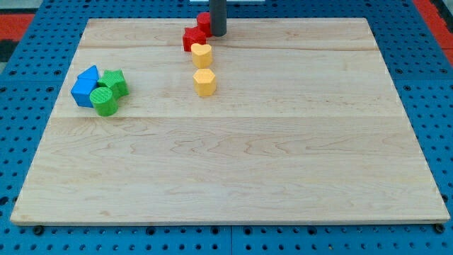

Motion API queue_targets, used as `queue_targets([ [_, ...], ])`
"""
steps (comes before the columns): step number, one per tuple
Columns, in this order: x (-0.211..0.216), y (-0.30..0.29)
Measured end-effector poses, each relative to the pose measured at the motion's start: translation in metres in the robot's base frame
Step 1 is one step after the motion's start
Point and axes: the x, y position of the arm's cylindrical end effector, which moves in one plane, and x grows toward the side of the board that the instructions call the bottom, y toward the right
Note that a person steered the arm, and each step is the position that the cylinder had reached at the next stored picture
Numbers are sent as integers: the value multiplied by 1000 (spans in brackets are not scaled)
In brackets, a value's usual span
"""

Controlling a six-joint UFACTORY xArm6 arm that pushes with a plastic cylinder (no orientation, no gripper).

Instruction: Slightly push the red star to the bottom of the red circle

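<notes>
Beside my tip (217, 34), lower-left, lies the red star (193, 37).

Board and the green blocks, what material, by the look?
Board: pale wood, matte, visible grain and plank seams. Green blocks: likely 3D-printed plastic, fine ridged lines on the faces; can't be sure. My tip is by the red blocks.

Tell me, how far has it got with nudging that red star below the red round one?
Looks nearly done: the red star already sits just below and left of the red circle, touching it. In hand: my tip stands right beside both, on the view's right. Left: perhaps a small nudge to centre the star under the circle. The yellow blocks lie close below, so there is little room.
</notes>
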Motion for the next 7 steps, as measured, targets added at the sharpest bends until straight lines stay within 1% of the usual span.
queue_targets([
  [1, 1, 45],
  [2, 63, 126],
  [3, 149, 167],
  [4, 247, 154],
  [5, 279, 68],
  [6, 234, 12],
  [7, 219, -76],
])
